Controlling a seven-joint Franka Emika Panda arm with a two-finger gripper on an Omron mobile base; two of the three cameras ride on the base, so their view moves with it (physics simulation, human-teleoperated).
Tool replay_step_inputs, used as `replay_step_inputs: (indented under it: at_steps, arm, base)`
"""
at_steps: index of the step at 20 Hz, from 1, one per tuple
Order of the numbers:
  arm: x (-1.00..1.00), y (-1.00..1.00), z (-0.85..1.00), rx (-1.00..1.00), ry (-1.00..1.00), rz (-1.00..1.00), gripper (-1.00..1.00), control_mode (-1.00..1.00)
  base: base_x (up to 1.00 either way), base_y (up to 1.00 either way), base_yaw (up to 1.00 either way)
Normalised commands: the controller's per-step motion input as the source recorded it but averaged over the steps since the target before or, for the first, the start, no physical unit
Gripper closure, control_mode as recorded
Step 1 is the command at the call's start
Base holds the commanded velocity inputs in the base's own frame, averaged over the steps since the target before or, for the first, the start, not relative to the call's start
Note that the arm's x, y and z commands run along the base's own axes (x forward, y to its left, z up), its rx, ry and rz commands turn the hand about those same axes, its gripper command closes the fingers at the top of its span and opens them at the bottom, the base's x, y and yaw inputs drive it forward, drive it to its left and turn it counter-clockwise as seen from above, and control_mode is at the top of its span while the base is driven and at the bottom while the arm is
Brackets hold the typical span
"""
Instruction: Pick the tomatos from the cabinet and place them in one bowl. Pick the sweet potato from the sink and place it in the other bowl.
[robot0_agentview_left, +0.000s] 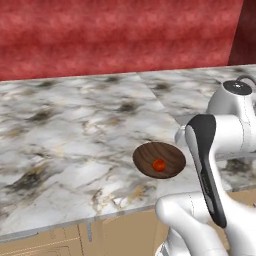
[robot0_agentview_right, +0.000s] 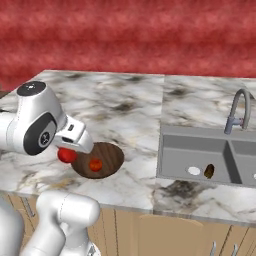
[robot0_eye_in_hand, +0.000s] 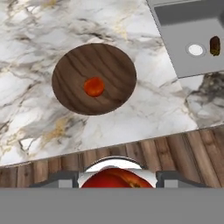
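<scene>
**Second tomato in the jaws, drop into the bowl pending**

Jaws of the two-finger gripper (robot0_eye_in_hand: 116, 183) are clamped on a small glossy red tomato (robot0_agentview_right: 65, 155); in the hand view it sits between the finger tips at the bottom edge, and in the right base view it hangs just beside the left rim of the bowl.

The round shallow dark brown wood-grain bowl (robot0_eye_in_hand: 94, 78) sits on the white-and-grey marbled table (robot0_agentview_left: 65, 145), near its front edge, well left of the sink. One small red tomato (robot0_eye_in_hand: 94, 86) already lies in it, roughly centred.

The grey recessed metal sink (robot0_agentview_right: 200, 150) is set in the table's right part, with its slim curved grey faucet (robot0_agentview_right: 237, 112) behind. The dark oblong sweet potato (robot0_agentview_right: 209, 171) lies in the left basin next to the round drain, untouched.

How I'd do the drop:
- Gripper looks short of the bowl's centre; the hand view looks down past the table's front edge. Move it over the bowl before releasing.
- Lower close to the bowl floor first. A round fruit let go from height can roll out over a shallow rim.
- Offset slightly from the tomato already there so they don't knock.
- Open, then lift straight up.

Second bowl's position: cannot tell.
</scene>
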Motion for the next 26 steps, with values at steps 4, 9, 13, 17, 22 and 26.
replay_step_inputs:
  at_steps: [4,9,13,17,22,26]
  arm:
    - [0.81,0.0,-0.15,-0.01,-0.03,0.0,1.0,-1.0]
    - [0.57,0.16,-0.64,-0.01,-0.04,0.0,1.0,-1.0]
    - [0.62,0.04,-0.65,-0.03,-0.12,-0.04,1.0,-1.0]
    - [0.47,0.01,-0.53,0.0,-0.18,-0.01,1.0,-1.0]
    - [0.51,0.02,-0.53,0.06,-0.15,-0.01,1.0,-1.0]
    - [0.18,0.07,-0.47,0.02,-0.05,-0.06,1.0,-1.0]
  base:
    - [0.0,0.0,0.0]
    - [0.0,0.0,0.0]
    - [0.0,0.0,0.0]
    - [0.0,0.0,0.0]
    - [0.0,0.0,0.0]
    - [0.0,0.0,0.0]
